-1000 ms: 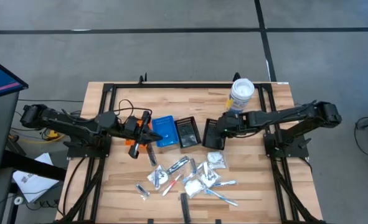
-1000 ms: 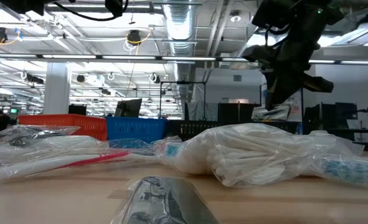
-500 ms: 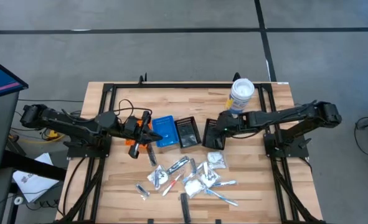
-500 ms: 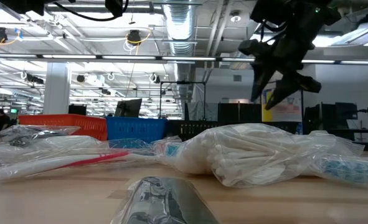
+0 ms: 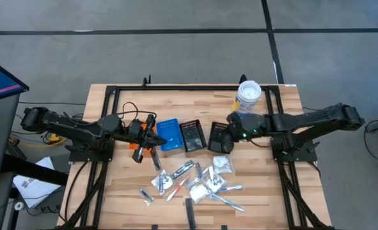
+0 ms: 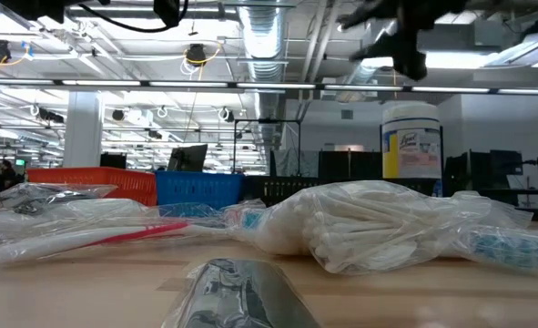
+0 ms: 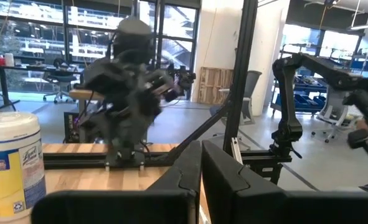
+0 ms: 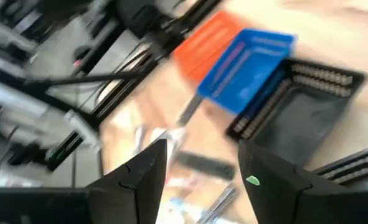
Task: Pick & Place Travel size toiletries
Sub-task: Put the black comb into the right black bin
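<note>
The right wrist view is smeared — the toiletries [image 8: 190,155] beyond the black bin [image 8: 296,106] cannot be told apart. In the low view the right gripper [image 6: 391,36] is a blur cut by the top edge, and a dark, perhaps silvery packet [image 6: 237,296] runs off the bottom.

Your left gripper [image 5: 155,128]: fingers [image 7: 190,171] pressed together, arm extended inward from left side, wrist level. Your right gripper [image 5: 219,135]: fingers [image 8: 143,168] spread apart, nothing between, arm stretched inward from right side.
</note>
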